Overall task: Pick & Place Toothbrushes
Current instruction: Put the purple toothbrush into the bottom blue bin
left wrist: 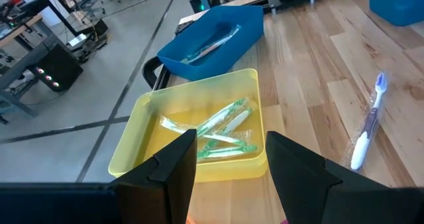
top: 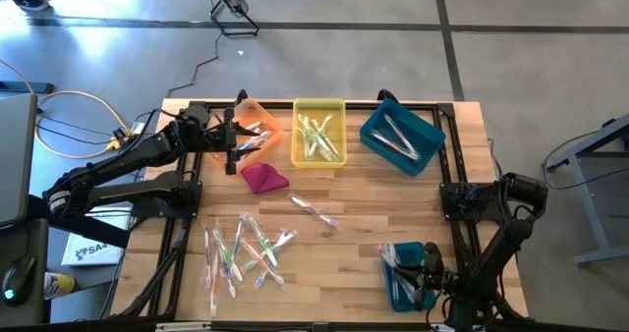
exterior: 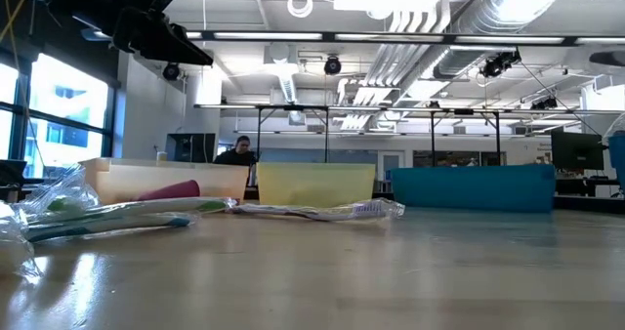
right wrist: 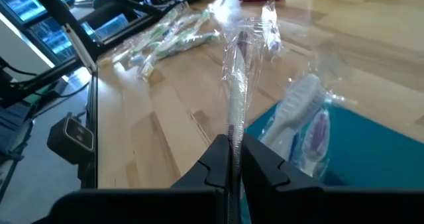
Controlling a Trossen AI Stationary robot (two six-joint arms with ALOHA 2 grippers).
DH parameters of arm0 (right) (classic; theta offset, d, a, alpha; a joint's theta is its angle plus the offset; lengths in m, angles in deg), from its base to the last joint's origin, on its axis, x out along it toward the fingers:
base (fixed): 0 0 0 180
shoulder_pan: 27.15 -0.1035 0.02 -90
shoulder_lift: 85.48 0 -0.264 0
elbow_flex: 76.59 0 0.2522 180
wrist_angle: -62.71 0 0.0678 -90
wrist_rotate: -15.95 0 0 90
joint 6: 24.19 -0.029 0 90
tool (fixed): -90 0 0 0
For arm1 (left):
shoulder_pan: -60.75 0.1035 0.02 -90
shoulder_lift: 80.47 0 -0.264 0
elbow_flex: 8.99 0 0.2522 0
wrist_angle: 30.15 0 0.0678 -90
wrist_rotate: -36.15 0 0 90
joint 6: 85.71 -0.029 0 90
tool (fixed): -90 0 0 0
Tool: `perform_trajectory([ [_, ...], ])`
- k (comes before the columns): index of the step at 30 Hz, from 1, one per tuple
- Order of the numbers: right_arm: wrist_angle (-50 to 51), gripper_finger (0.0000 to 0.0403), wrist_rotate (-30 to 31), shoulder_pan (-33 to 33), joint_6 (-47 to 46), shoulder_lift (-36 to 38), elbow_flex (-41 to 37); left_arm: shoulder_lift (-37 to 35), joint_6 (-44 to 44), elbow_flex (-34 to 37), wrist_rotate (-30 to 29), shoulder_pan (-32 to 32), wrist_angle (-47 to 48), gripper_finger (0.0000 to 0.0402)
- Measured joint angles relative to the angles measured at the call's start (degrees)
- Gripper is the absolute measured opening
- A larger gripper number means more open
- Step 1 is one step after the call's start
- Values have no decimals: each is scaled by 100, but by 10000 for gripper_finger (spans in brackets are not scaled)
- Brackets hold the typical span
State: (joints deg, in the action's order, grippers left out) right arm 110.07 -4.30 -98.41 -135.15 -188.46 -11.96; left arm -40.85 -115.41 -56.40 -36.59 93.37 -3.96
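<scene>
1. The right tool [right wrist: 230, 159] sits over the teal bin [top: 405, 273] at the near right corner of the counter [top: 393, 214], pinched tight on a wrapped toothbrush [right wrist: 237, 85] by its wrapper.
2. The left tool [left wrist: 228, 159] hovers with fingers partly open and empty at the far left, between the orange bin [top: 257, 126] and the yellow bin [top: 319, 133].
3. Most toothbrushes [top: 246, 249] lie heaped near left; one stray [top: 314, 210] lies mid-counter.
4. Risk, as I judge it: the slick wrapper could slide from that thin pinch, dropping the brush outside the bin.
5. The pink cloth [top: 263, 179] near the left tool could snag a reach.
</scene>
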Motion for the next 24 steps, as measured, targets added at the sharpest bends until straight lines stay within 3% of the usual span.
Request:
perform_trajectory([
  [16,-3,19,-197,0,2,0,0,2,0,0,0,-2,16,175],
  [24,-4,93,-522,7,15,0,0,0,0,0,0,-1,15,175],
])
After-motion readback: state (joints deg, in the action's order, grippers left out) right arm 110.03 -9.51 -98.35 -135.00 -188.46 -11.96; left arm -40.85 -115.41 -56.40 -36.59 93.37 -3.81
